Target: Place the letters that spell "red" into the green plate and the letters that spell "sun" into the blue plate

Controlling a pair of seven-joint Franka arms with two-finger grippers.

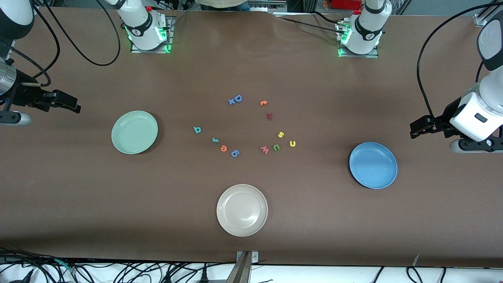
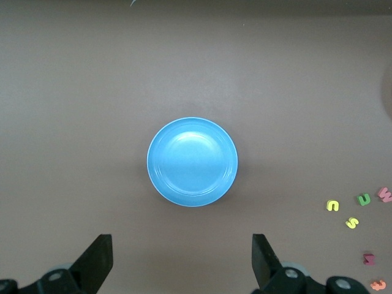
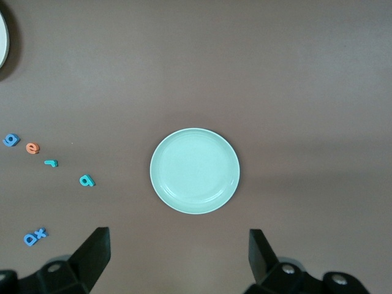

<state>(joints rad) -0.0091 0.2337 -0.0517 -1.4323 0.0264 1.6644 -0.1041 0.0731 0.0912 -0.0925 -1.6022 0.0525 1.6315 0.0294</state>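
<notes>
Item: right end effector (image 1: 74, 105), released, empty, hovering at its end of the tabletop (image 1: 251, 243). Green plate (image 1: 134, 131) is sitting nearest it; r (image 1: 215, 139), e (image 1: 224, 148), d (image 1: 197, 129) are lying past the plate toward mid-tabletop.

Item: left end effector (image 1: 416, 129), released, waiting over the blue plate (image 1: 373, 165); s (image 1: 281, 134), u (image 1: 292, 143), n (image 1: 276, 147) are lying inward of it.

Writing: only the letter shapes.

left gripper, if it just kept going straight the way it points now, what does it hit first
Most likely the blue plate. The left gripper, open, points down over the blue plate at the left arm's end of the table. The plate lies below the fingertips, in the line they point along; depth is hard to judge.
</notes>
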